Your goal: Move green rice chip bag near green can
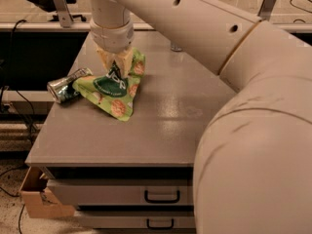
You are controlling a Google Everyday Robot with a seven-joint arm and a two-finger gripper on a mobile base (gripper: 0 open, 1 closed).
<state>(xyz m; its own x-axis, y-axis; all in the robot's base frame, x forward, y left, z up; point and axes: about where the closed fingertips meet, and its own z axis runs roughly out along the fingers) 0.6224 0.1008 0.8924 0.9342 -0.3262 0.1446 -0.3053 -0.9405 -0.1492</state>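
Right beneath end effector (115, 64), gripped bag (116, 92)

A grey counter (161, 130) fills the middle of the room, its top dully lit by dim, warm light (the gripper (117, 63), jaws closed on the green rice chip bag (114, 89), hangs over its back left part). Under the top sit two grey drawers (107, 195) with dark handles (162, 197). A cardboard box (36, 201) stands on the speckled floor (9, 221) at the counter's left front corner. Dark cables (19, 101) trail at the left.
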